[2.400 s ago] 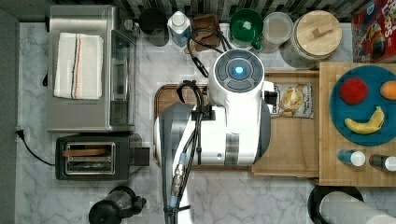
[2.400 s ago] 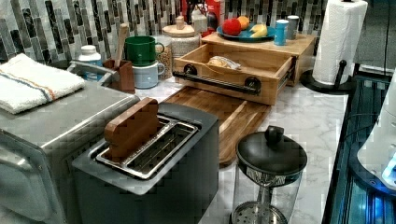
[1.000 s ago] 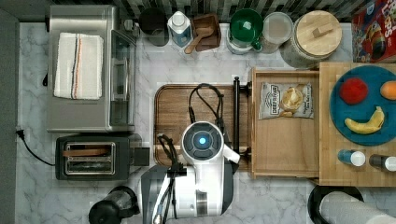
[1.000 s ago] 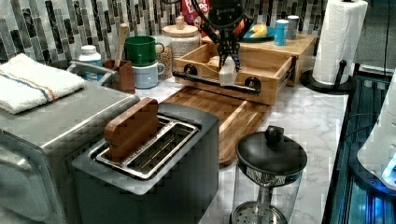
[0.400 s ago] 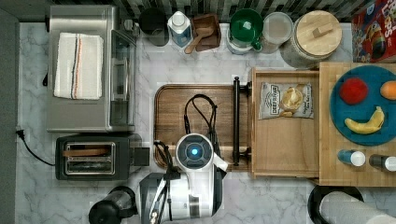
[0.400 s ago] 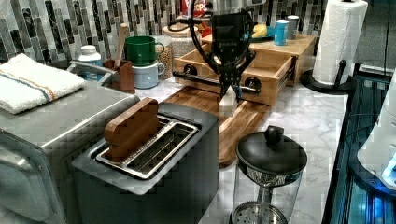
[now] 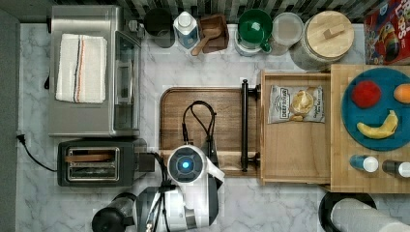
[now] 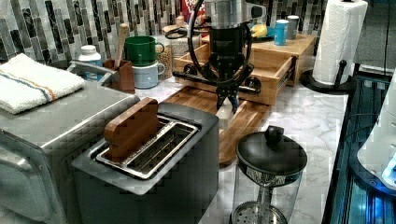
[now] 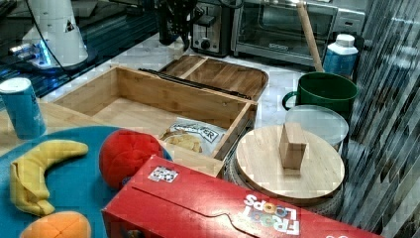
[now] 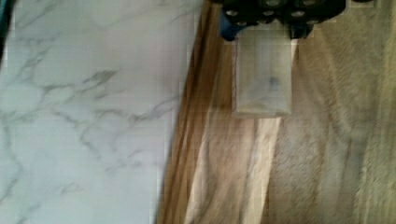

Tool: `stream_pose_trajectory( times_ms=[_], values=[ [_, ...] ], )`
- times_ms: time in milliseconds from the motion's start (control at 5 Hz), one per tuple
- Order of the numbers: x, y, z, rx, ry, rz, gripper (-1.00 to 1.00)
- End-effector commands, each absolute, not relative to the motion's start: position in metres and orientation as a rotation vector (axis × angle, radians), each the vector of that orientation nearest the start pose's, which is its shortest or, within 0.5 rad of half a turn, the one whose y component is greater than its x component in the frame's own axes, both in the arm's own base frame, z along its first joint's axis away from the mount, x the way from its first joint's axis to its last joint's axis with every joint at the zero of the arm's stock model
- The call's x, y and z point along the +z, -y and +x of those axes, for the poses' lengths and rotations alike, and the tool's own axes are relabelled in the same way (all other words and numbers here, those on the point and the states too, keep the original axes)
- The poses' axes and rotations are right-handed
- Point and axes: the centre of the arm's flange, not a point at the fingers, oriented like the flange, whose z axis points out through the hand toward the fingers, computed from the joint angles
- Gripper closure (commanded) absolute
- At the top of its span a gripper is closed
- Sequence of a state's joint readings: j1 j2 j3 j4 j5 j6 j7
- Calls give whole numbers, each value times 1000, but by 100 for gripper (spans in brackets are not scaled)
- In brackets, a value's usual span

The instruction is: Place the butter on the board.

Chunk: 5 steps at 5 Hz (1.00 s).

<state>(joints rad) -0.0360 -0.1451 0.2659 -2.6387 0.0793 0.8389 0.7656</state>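
Now the claw holds the butter over the dark board.

Up close, the butter (image 10: 263,77) is a pale, creamy block, long with flat sides and square ends. The claw (image 8: 228,100) is clenched on its top end, so the block hangs straight down. In the left view, the butter (image 8: 224,117) sits low over the board (image 8: 243,122), near the edge closest to the toaster (image 8: 140,158); I cannot tell if it touches the wood. The board (image 7: 220,104) is dark brown with round corners and one paler stripe. In the top view, the white arm (image 7: 186,186) covers the board's 7 o'clock corner. White marble bench (image 10: 88,116) lies right beside the board.
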Motion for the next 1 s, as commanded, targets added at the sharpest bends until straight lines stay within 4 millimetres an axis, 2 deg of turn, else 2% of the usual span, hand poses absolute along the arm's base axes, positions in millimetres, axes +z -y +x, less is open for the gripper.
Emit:
stream_pose_trajectory(
  times_ms=[200,400,600,1000],
  values=[
    [272,-115,433,6,-2046,-2349,100],
    [262,-109,431,12,-2040,-2368,100],
    [262,-108,434,17,-2033,-2367,-100],
    [268,-120,441,-47,-2034,-2386,-100]
  ],
)
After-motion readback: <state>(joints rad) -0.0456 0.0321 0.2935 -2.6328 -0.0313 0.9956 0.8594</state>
